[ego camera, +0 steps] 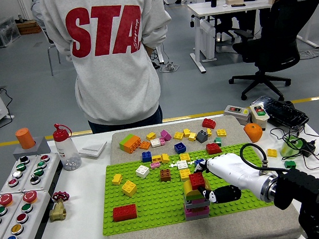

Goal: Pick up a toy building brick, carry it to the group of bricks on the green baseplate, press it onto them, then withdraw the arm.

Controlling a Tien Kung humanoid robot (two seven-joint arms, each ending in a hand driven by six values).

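A green baseplate (153, 205) lies on the grey mat. On it stands a stack of bricks (195, 202) with yellow, grey and pink layers. My right hand (207, 184) comes in from the right, its white fingers and black thumb shut on a red brick (197, 180) that sits on top of the stack. Loose bricks on the plate include a red one (124, 212), a yellow one (129, 188), a brown one (165, 175) and a white one (142, 171). My left arm is out of view.
Several loose bricks (176, 137) lie on the mat behind the plate. A person in a grey sweatshirt (113, 57) stands at the far side, back turned. A button panel (19, 196), a brass valve (57, 208) and a bottle (66, 148) are at left. An orange object (252, 131) and cables are at right.
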